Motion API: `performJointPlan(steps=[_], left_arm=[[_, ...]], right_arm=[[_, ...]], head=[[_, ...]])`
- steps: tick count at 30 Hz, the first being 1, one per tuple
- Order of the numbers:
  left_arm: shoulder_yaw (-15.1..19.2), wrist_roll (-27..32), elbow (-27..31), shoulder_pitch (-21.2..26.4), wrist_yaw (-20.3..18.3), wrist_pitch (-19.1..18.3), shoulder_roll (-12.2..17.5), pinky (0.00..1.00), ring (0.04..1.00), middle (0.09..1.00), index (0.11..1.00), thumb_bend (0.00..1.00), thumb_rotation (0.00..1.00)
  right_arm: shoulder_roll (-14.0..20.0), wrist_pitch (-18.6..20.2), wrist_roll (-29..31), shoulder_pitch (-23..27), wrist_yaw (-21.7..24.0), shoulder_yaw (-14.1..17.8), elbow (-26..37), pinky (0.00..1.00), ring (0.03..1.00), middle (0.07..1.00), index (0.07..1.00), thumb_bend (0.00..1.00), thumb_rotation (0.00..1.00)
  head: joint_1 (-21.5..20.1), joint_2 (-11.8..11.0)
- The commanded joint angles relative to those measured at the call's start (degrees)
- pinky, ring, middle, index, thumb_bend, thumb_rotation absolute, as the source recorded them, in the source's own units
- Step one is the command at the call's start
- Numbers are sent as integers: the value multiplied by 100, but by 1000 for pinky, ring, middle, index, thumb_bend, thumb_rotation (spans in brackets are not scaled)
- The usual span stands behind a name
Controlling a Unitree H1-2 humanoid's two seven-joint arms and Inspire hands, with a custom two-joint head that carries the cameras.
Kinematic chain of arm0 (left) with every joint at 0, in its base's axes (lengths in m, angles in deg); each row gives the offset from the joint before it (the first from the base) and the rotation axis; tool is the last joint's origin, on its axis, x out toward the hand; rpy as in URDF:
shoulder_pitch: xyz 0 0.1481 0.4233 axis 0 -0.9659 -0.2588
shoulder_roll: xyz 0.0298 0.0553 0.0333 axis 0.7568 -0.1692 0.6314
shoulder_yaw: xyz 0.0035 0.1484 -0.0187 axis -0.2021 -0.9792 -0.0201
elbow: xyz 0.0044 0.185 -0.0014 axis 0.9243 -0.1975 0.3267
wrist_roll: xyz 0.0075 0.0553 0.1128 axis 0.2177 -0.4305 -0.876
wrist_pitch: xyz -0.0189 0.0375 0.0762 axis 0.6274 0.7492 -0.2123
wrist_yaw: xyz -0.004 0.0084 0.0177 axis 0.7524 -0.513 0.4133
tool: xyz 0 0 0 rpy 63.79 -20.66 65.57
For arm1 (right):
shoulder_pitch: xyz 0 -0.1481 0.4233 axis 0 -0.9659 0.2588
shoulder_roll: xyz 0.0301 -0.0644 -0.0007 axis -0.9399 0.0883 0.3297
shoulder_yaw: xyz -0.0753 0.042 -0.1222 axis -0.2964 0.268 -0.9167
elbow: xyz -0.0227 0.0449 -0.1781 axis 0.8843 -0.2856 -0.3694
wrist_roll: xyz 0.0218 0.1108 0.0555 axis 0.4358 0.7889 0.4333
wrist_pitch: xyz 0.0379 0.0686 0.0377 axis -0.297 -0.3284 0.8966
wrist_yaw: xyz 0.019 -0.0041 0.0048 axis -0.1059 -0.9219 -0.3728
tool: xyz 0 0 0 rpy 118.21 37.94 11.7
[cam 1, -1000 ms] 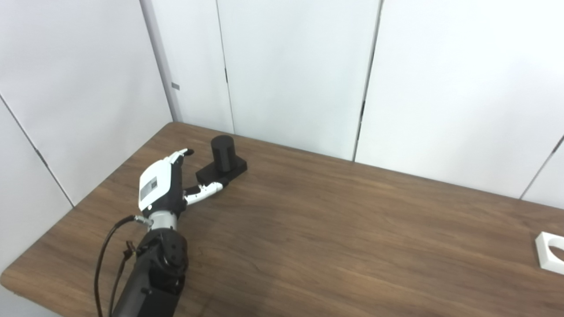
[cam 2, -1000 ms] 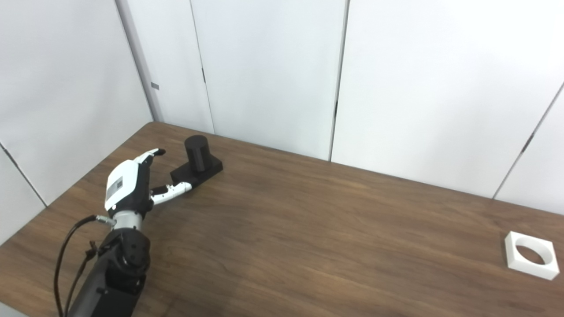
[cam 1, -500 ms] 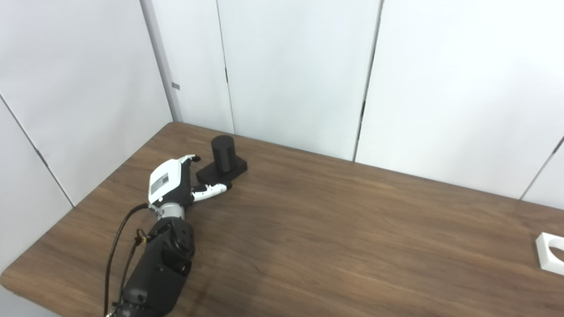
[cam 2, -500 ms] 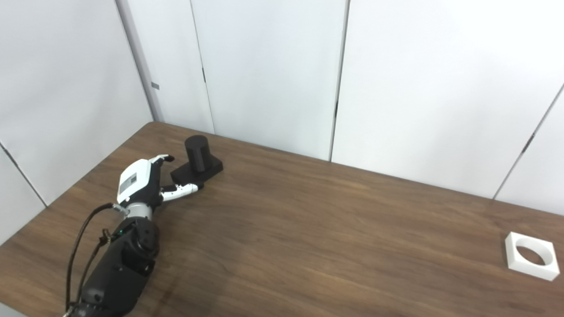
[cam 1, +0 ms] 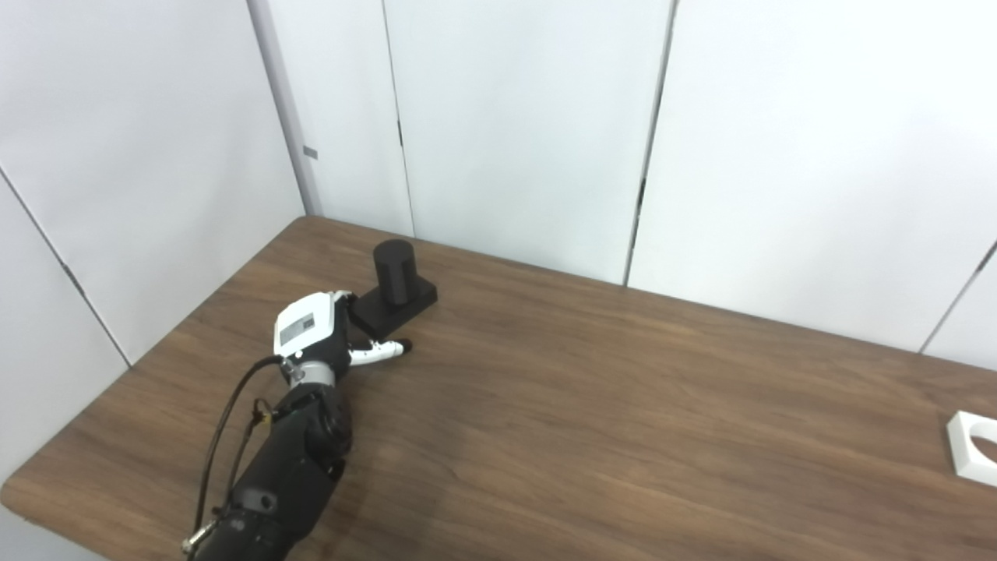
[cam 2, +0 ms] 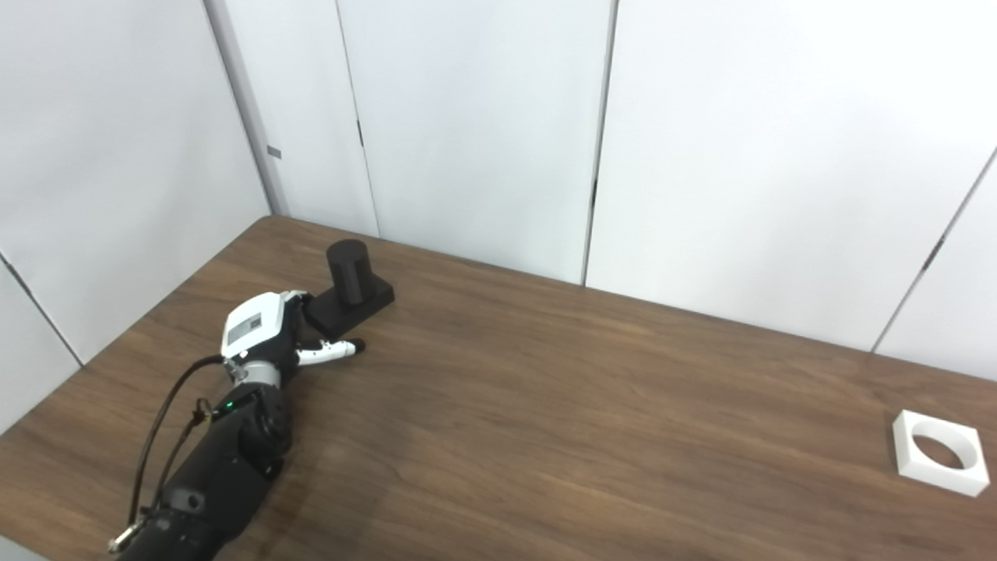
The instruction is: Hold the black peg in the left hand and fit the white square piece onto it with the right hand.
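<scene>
Since a second ago our left hand (cam 1: 311, 335) has slid forward along the table (cam 1: 592, 405) and dropped low, closing the gap to the black peg (cam 1: 393, 271). Earlier it was raised and short of the peg's square base (cam 1: 397, 305); now the white back of the hand sits right at the base's near-left corner, fingers reaching along that side, and the thumb (cam 1: 382, 351) lying just in front of the base. Whether any finger touches the base we can't tell. The hand looks partly open, fingers spread around the base, not clamped on anything yet.

The peg itself hasn't moved: upright, dark cylinder on its base, toward the far-left corner of the table. The camera hasn't shifted either.

White square piece (cam 2: 938, 452), with its round hole, lies far to the right of the peg, well apart, near the table's right edge; clipped in the left eye view, whole in the right eye view. Untouched. Our right hand is not in view in either picture.

Our read: still the reach-and-grasp step on the peg, early in the task. Next call is closing fingers and thumb on the base or cylinder. Risk: the low approach nudges the base sideways before the grip sets.
</scene>
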Motion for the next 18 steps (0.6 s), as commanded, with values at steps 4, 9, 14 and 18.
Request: performJointPlan(steps=[4,9,14,18], left_arm=[[-69,-10,-253,450,218,50,216,1000,950,912,832,1000,530],[-128,36,-463,551,263,49,247,1000,940,898,817,1000,522],[-131,102,-655,636,452,154,260,1000,928,880,783,999,494],[-186,138,-822,720,541,211,291,1000,927,874,778,996,499]], right_arm=[[-75,-158,36,-8,10,-36,69,949,904,868,893,544,1000],[-93,-100,0,-8,-18,-51,96,973,912,868,897,559,1000],[-104,-43,-96,-30,-55,-71,155,975,908,863,897,587,1000],[-95,4,-82,-40,-59,-72,182,999,920,873,897,624,1000]], head=[[-12,0],[-39,-11],[-47,5],[-62,15]])
